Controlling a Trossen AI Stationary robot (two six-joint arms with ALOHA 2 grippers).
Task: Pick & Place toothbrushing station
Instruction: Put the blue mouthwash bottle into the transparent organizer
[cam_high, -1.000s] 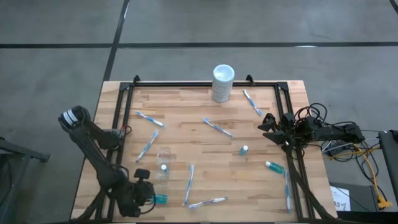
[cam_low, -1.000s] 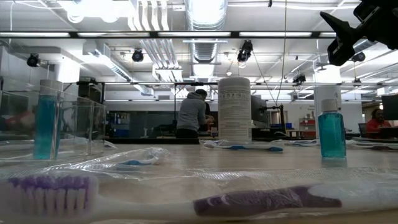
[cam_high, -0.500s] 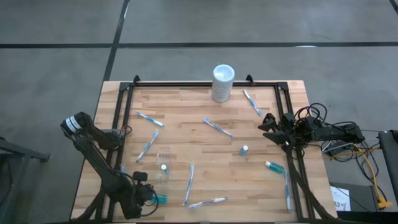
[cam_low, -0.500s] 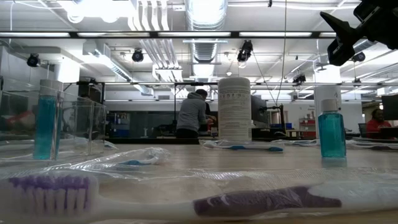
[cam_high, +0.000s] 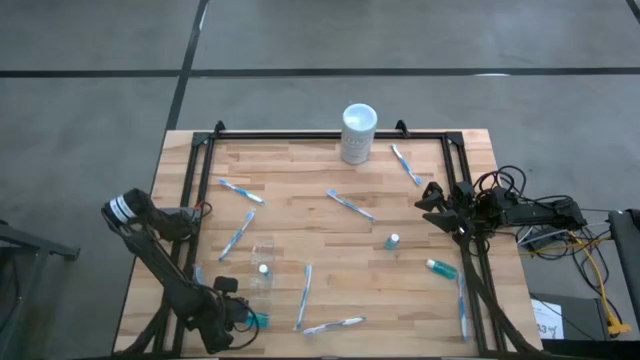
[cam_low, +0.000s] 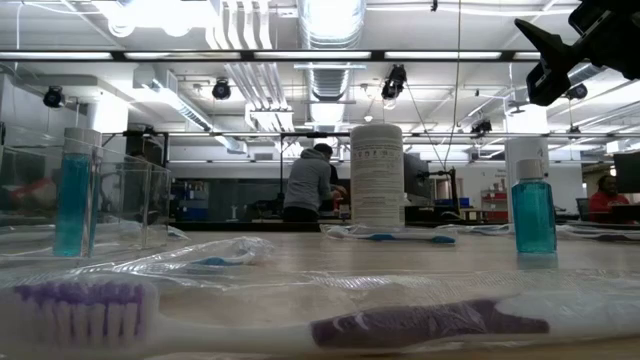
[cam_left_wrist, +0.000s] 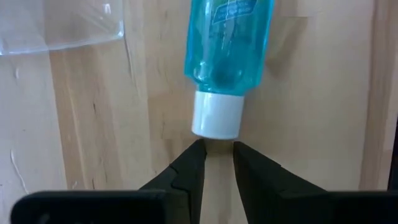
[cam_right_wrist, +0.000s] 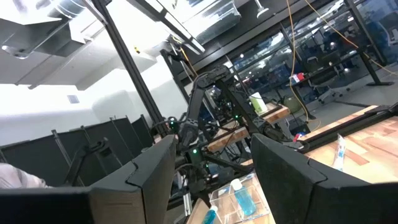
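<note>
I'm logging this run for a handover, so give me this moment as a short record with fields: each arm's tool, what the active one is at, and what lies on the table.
left tool: at the table's near-left corner, jaws closed on the white cap of a lying teal bottle; bottle held
right tool: open, raised at the table's right edge, waiting
clear cup: on the wood, with a bottle inside
toothbrushes: several scattered, one mid-table
white cylinder: upright at the far edge
table: wooden, black-framed
</note>
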